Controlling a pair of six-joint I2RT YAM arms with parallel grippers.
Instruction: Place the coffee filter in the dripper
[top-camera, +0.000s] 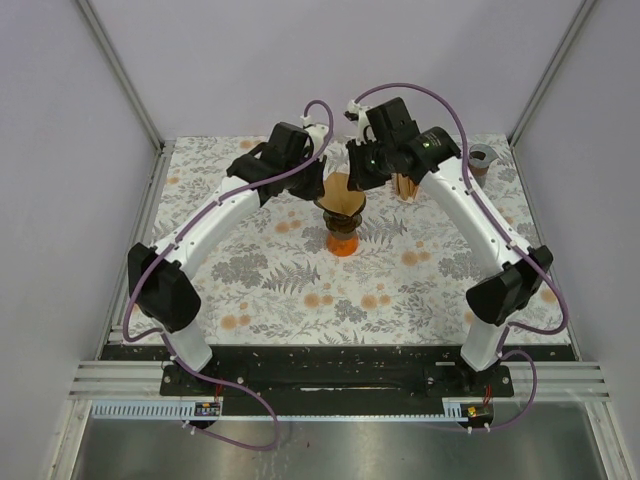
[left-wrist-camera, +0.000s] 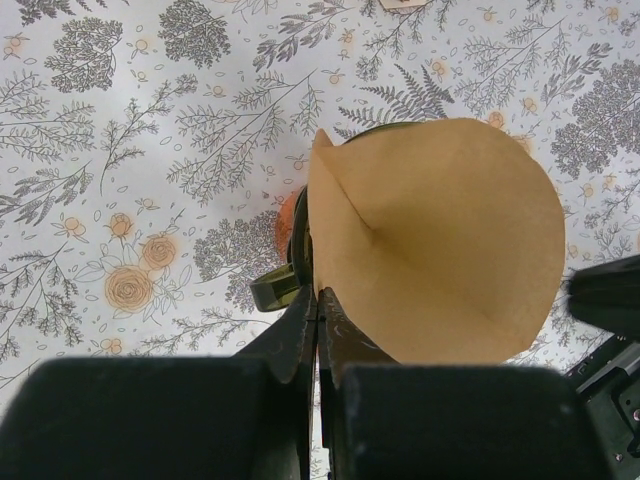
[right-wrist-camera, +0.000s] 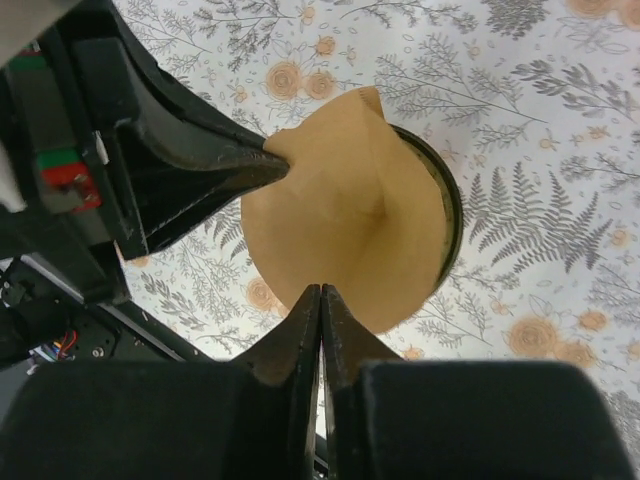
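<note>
A brown paper coffee filter (top-camera: 341, 196) is spread open as a cone above the dark dripper (top-camera: 342, 226), which stands on an orange base on the floral mat. My left gripper (top-camera: 321, 186) is shut on the filter's left edge, and the left wrist view shows its jaws (left-wrist-camera: 320, 296) pinching the filter (left-wrist-camera: 440, 240) over the dripper's rim (left-wrist-camera: 299, 240). My right gripper (top-camera: 361, 181) is shut on nothing, above and clear of the filter; in the right wrist view its empty tips only overlap the filter (right-wrist-camera: 345, 225). Most of the dripper is hidden under the filter.
A wooden holder with brown filters (top-camera: 406, 185) stands just right of the dripper. A grey cup (top-camera: 482, 160) sits at the back right corner. The enclosure's walls and metal posts ring the mat (top-camera: 300, 290).
</note>
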